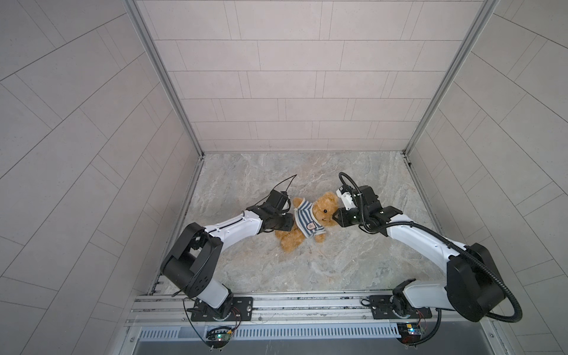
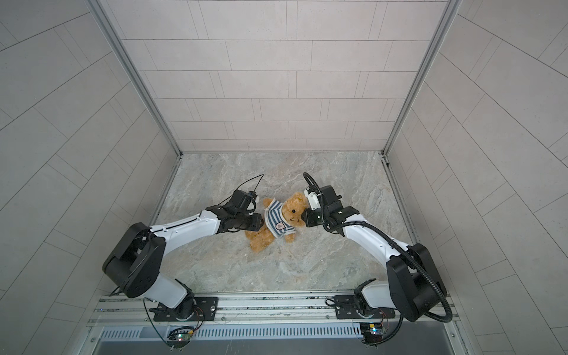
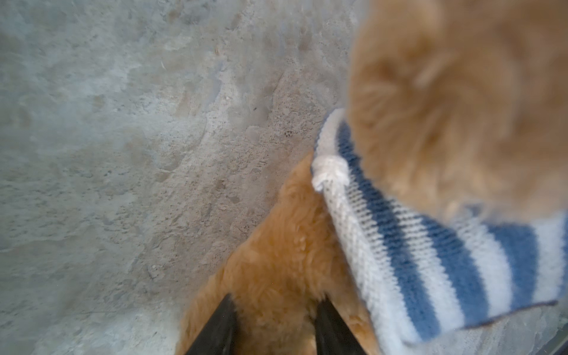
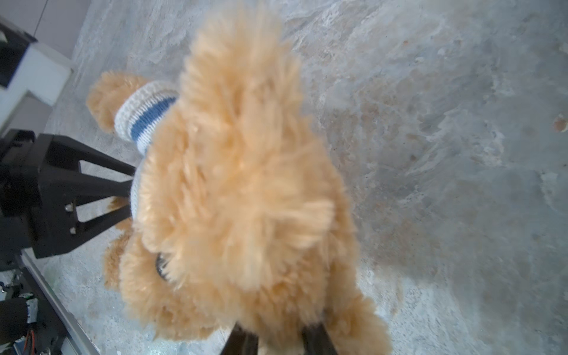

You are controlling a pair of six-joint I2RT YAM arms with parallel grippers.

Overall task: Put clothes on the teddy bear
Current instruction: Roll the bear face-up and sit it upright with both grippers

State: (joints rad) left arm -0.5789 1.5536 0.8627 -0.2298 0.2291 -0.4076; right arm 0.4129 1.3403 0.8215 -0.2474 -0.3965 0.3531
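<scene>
On the marble tabletop the teddy bear lies in its striped shirt. The left gripper straddles its hip and the right gripper its head, both part-open, steadying it; I can't tell if either grips.

Readable text: none could be made out in any view.
Badge: a small pale patch with a dark mark, sewn on the front of the striped shirt that the teddy bear wore. In both top views its marking was too small to read.
Circuit boards: small boards with lit spots sat below the front rail. Any print on them was too fine to read.
</scene>
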